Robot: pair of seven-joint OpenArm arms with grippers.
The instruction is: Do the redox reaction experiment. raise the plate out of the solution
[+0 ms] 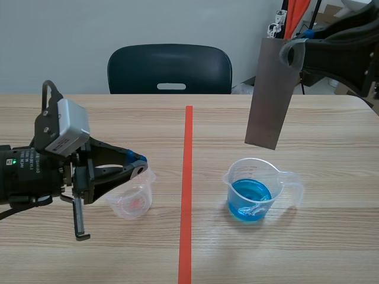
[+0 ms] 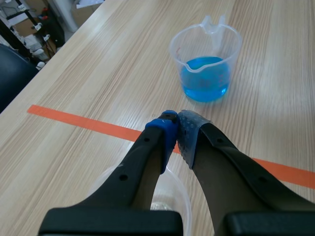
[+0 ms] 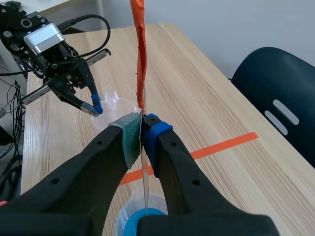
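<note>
A grey metal plate (image 1: 271,94) hangs upright in the air, its lower edge just above a clear beaker (image 1: 254,189) of blue solution. My right gripper (image 1: 293,53) is shut on the plate's top end. In the right wrist view the plate (image 3: 142,162) shows edge-on between the pads, with the beaker (image 3: 142,221) under it. My left gripper (image 1: 141,168) is shut on nothing, close to a small clear cup (image 1: 133,198) left of the tape line. In the left wrist view that cup (image 2: 170,196) lies under the fingers and the beaker (image 2: 206,64) stands ahead.
A dark chair (image 1: 170,70) stands behind the table's far edge. An orange tape line (image 1: 187,189) runs down the middle of the wooden table (image 1: 331,248). Equipment and cables sit off the table at the back right.
</note>
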